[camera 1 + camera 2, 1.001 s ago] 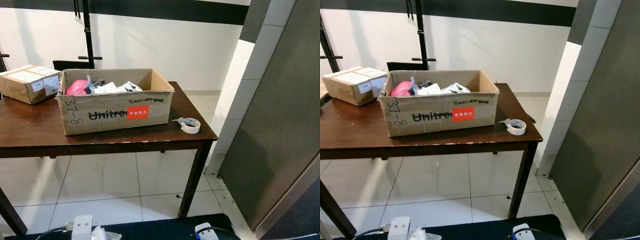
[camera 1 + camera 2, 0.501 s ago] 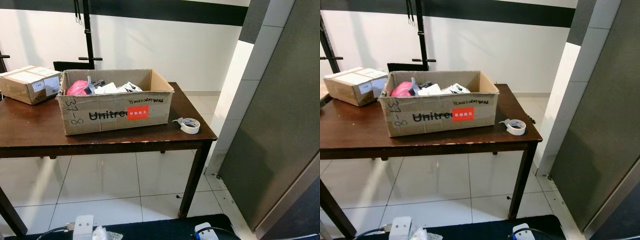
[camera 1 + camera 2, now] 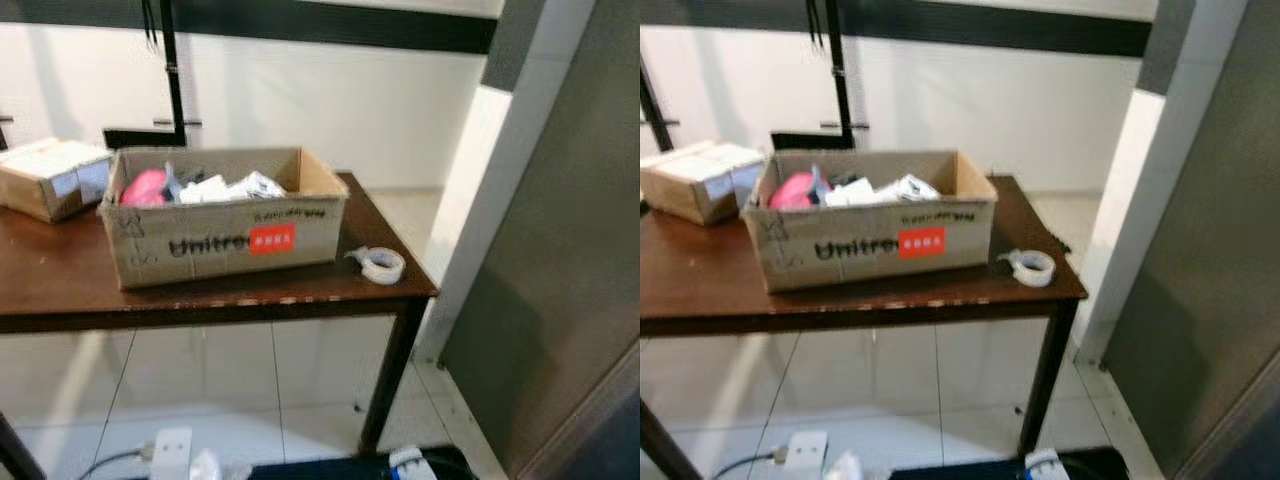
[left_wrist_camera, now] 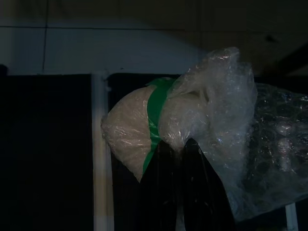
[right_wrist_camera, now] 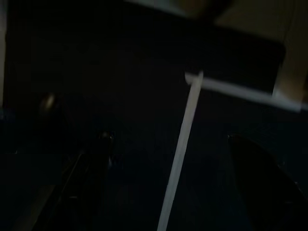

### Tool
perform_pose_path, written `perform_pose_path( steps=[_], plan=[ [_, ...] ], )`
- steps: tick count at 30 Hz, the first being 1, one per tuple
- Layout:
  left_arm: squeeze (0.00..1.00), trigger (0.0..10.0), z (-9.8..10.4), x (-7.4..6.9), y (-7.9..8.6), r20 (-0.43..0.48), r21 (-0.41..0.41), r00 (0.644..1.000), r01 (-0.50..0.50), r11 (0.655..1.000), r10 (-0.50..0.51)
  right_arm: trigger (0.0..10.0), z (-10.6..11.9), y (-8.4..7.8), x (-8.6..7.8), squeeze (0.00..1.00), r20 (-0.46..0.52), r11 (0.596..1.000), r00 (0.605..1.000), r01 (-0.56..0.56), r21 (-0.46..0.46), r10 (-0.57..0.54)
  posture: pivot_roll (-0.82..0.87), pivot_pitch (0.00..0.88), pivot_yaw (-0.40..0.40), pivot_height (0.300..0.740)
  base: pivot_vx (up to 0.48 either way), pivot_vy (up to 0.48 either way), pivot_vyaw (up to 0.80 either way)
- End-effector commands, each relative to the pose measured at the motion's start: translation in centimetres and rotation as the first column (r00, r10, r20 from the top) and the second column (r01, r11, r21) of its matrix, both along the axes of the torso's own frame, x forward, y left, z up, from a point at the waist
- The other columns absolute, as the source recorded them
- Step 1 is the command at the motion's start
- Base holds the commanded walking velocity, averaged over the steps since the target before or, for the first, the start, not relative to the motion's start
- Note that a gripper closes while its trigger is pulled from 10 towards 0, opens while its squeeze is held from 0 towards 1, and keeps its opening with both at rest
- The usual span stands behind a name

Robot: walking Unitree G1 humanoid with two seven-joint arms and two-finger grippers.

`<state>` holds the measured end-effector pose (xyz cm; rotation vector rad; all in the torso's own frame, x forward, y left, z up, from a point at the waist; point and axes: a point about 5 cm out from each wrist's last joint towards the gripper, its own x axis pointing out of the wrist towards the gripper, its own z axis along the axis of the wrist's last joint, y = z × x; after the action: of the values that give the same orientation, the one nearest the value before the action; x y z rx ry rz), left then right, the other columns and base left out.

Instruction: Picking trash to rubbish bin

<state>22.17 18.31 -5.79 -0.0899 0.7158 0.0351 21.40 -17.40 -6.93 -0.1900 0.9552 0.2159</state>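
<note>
A white wall with a dark band along its top is seen behind a dark wooden surface [image 3: 60, 290], and pale floor tiles [image 3: 200, 380] are spread out below it. On the surface, in the middle left of the head views, an open cardboard box [image 3: 225, 235] is set, printed with black lettering and a red label. It is packed with mixed trash, a pink item [image 3: 145, 187] at its left end and white crumpled pieces [image 3: 225, 187] toward the middle. Just beside the box, near the surface's right corner, a roll of tape [image 3: 381, 265] is laid flat. A smaller closed carton [image 3: 55, 177] is placed at the upper left, well apart from the tape. A grey panel [image 3: 560, 250] is taken in along the right side of the frame. Both head views are blurred.

In the left wrist view, the left gripper [image 4: 182, 159] is seen low in the frame, its two black fingers pressed together on a wad of clear plastic wrap [image 4: 192, 125] bound with a green tape band [image 4: 155, 120]. The wad is held out beyond the fingertips, bubble wrap trailing to the right edge, over a dark mat.

In the right wrist view, very dark, the right gripper [image 5: 168, 159] is made out with its fingers spread wide apart over dark flooring, nothing between them.
</note>
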Motion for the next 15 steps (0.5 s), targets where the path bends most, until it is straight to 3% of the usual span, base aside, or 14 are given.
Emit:
perform_pose_path(
  steps=[1,15],
  plan=[
    [0.0,10.0,0.14,0.08,0.31,0.013,0.006,1.0,-0.007,1.0,0.007,10.0,-0.12,0.4,-0.14,0.0,-0.005,1.0,1.0,-0.009,0.004,0.009,0.05,0.0,-0.072,0.74,0.409,0.0,0.0],
    [0.0,10.0,0.04,-0.22,0.55,0.018,0.007,1.0,-0.015,1.0,0.015,10.0,-0.2,0.4,-0.3,0.0,-0.011,1.0,1.0,-0.018,0.002,0.018,0.07,0.0,-0.081,0.74,0.4,0.0,0.0]
  ],
)
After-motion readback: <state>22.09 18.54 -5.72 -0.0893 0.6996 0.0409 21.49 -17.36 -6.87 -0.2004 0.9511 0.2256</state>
